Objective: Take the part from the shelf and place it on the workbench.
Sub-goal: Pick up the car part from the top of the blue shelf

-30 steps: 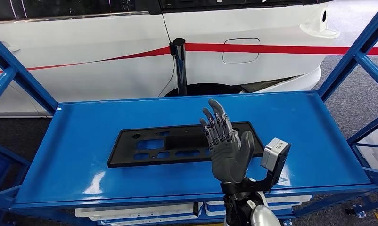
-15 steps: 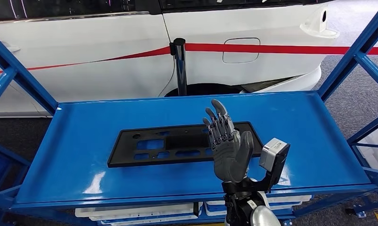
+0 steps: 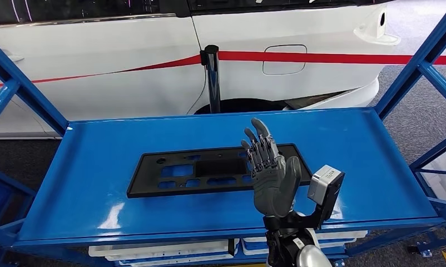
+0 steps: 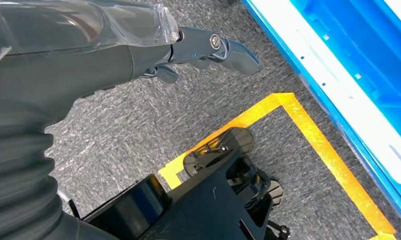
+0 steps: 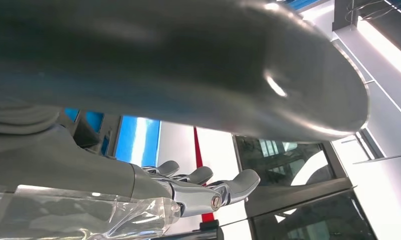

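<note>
Part (image 3: 209, 169) lies flat on blue shelf (image 3: 371, 161), untouched. Right hand (image 3: 272, 178) raised above its near right end, fingers apart, empty. Left hand (image 4: 88, 55) hangs over floor, holds nothing. Risk: thin flat plate, no edge for fingers; may slide or tip in one-handed lift.

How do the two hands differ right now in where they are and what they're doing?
The right hand is raised, fingers up, in front of the black part on the blue shelf; the left hand hangs low over grey floor with yellow tape. The right hand's fingers are spread upward near the part; the left hand's fingers point out over the floor, away from any part. Both hold nothing.
</note>
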Controlling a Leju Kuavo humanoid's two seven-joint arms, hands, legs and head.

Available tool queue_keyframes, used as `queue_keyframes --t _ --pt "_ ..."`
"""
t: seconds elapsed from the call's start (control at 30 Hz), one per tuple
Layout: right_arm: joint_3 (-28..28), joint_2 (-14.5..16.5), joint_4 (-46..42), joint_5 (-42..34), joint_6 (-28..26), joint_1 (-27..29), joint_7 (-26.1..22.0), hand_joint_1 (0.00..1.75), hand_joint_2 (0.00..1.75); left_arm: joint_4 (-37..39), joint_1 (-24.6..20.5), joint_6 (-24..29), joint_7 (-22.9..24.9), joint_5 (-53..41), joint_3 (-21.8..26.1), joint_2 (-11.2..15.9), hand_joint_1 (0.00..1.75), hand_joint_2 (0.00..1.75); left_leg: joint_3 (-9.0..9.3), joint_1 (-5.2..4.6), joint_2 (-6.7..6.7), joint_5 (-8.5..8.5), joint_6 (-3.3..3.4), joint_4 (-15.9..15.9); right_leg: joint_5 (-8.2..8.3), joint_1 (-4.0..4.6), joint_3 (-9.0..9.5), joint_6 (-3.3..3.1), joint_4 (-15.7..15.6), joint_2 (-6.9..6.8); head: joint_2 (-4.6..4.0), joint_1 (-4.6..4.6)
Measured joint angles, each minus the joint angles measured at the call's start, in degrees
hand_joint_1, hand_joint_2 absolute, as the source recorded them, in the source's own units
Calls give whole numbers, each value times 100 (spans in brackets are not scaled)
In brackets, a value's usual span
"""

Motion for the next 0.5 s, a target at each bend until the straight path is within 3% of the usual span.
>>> queue_keyframes --t 0.07,0.2,0.27,0.37,0.4,0.5 --pt "-6 -11 -16 -1 3 1 -3 0 0 0 0 -5 14 0 0 0 0 175 0 0 0 0 0 0 0 0 0 0 0 0 0 0" --pt "-21 -27 -30 -3 3 3 -10 0 0 0 -2 78 15 10 0 0 0 0 0 0 0 0 0 0 0 0 0 0 0 0 0 0" --pt "-22 -35 -31 2 -2 4 -13 0 0 0 -3 124 16 24 1 0 0 0 0 0 0 0 0 0 0 0 0 0 0 0 0 0" --pt "-22 -49 -32 50 -16 4 -2 0 131 0 -2 107 17 28 2 0 0 0 0 0 0 0 0 0 0 0 0 0 0 0 0 0" --pt "-22 -52 -32 64 -21 4 7 0 131 0 -2 98 17 28 2 0 0 0 0 0 0 0 0 0 0 0 0 0 0 0 -1 0" --pt "-22 -58 -32 76 -27 4 26 0 0 0 0 85 17 28 1 0 0 0 0 0 0 0 0 0 0 0 0 0 0 0 0 0"
